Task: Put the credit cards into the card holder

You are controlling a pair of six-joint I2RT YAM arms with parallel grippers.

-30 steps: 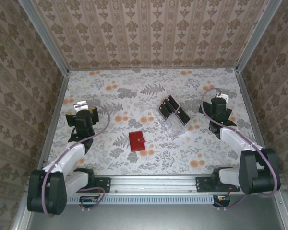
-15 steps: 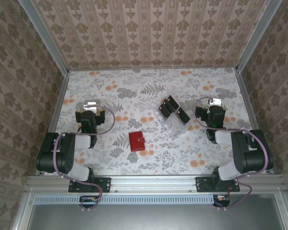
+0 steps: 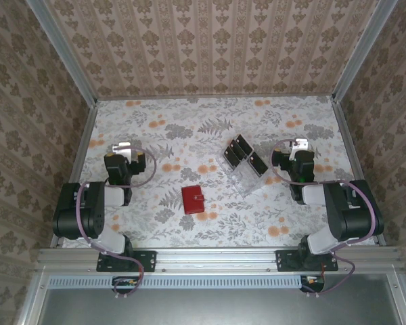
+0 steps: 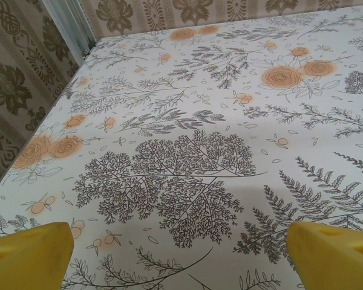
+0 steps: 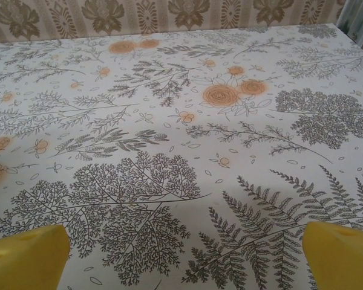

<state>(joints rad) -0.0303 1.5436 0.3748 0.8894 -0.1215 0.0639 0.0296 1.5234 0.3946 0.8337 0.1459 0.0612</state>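
Near the left edge of the worktop (image 3: 210, 115): left end effector (image 3: 124, 147), spread wide, holding nothing, yellow fingertips (image 4: 30, 254) far apart over bare floral cloth. Near the right edge: right end effector (image 3: 299, 145), likewise spread wide and empty.

Between them, right of centre: credit cards (image 3: 242, 154) slotted in a clear tray (image 3: 247, 179), long axis diagonal from far-left to near-right. Sits to the right end effector's left, about level with it, and nearer to it than to the left one.

Closer to the near edge, about mid-worktop: red card holder (image 3: 193, 199), shut, snap tab on its right side, nearer the left end effector.

Counted: one card holder, one tray, at least four black cards; exact number too small to tell.
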